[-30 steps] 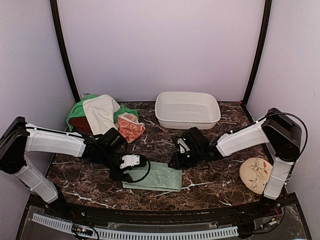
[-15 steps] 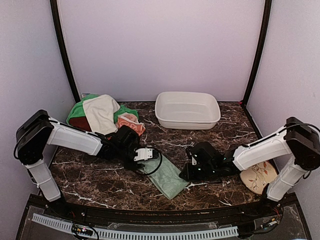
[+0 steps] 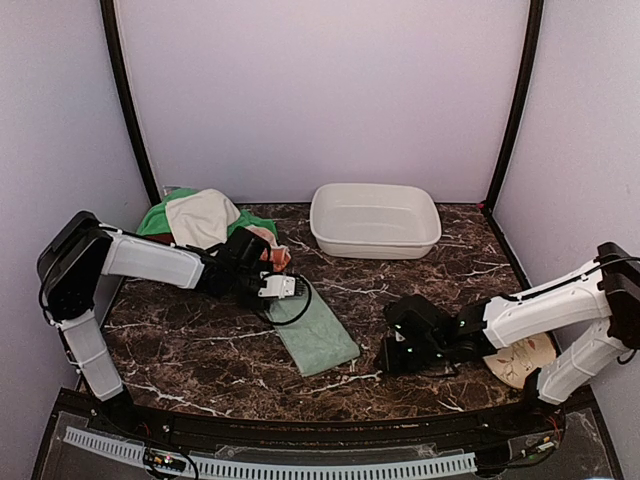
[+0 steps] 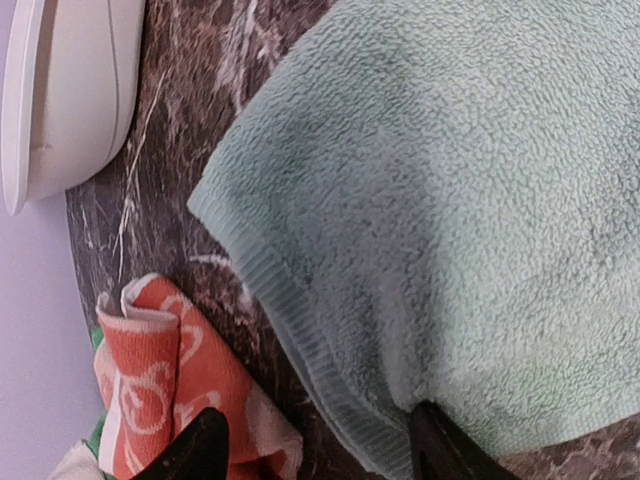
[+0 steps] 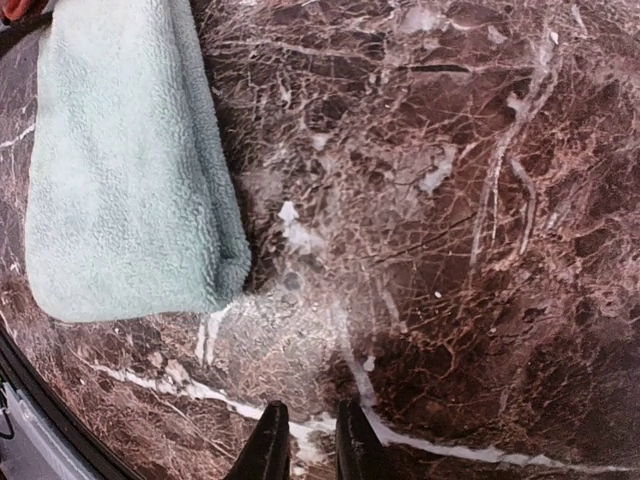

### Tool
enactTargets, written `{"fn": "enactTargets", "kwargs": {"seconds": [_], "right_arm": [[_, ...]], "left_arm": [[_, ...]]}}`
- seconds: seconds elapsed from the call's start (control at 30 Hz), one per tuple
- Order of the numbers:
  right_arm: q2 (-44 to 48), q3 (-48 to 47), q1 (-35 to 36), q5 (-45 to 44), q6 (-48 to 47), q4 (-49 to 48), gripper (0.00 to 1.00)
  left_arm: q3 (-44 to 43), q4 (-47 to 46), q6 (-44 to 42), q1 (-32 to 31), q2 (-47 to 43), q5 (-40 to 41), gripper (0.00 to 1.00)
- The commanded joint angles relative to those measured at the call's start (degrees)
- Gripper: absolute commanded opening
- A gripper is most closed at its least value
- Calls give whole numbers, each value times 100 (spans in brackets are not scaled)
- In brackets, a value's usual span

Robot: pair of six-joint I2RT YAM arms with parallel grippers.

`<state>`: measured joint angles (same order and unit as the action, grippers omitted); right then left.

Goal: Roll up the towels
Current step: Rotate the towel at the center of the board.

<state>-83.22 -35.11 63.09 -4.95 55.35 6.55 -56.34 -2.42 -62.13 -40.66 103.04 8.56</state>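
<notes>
The pale sage-green towel (image 3: 318,338) lies flat and folded on the dark marble table, running diagonally from far left to near right. It also shows in the left wrist view (image 4: 450,200) and the right wrist view (image 5: 120,170). My left gripper (image 3: 283,287) is at its far end, jaws part open (image 4: 315,455), with one fingertip (image 4: 440,450) resting on the towel's hem. The orange swirl towel (image 4: 160,370) lies just beside it. My right gripper (image 3: 388,358) sits on bare table right of the towel, jaws nearly together and empty (image 5: 308,450). The cream-white towel (image 3: 200,218) lies over the bright green one (image 3: 155,220) at back left.
A white plastic basin (image 3: 372,246) stands at the back centre; its side shows in the left wrist view (image 4: 70,90). A round floral plate (image 3: 520,362) lies at the near right, partly under my right arm. Purple walls enclose the table.
The sage towel was turned and dragged from lying across to lying diagonally. My left gripper moved back toward the towel pile. My right gripper let go of the towel and moved right.
</notes>
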Motion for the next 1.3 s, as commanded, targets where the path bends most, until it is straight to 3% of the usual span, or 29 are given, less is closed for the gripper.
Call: {"fn": "enactTargets", "kwargs": {"seconds": [0.0, 0.1, 0.2, 0.37, 0.6, 0.7, 1.07, 1.27], "right_arm": [[84, -595, 32, -131, -466, 513, 18], [-154, -1162, -249, 66, -940, 527, 19], [-556, -1626, -500, 304, -1308, 343, 19], [-1526, -2272, -579, 649, -1673, 190, 17], [-1969, -1768, -373, 892, -1280, -437, 11], [-1891, -1571, -125, 797, -1045, -530, 11], [-1314, -1187, 551, 36, -202, -643, 13], [-1252, -1341, 565, -42, -368, -672, 21]], "left_arm": [[-403, 1237, 619, 82, -777, -553, 65], [-420, 1632, 1283, 68, -1224, -1221, 67], [-423, 1962, 1846, 80, -1363, -1383, 66], [43, 1817, 2241, 235, -1397, -1047, 63], [507, 680, 2686, 215, -849, -279, 55], [123, 493, 2830, 188, -279, 118, 53], [-1040, 195, 2596, 177, 946, 339, 54], [-1693, 808, 2851, 325, 668, -214, 56]]}}
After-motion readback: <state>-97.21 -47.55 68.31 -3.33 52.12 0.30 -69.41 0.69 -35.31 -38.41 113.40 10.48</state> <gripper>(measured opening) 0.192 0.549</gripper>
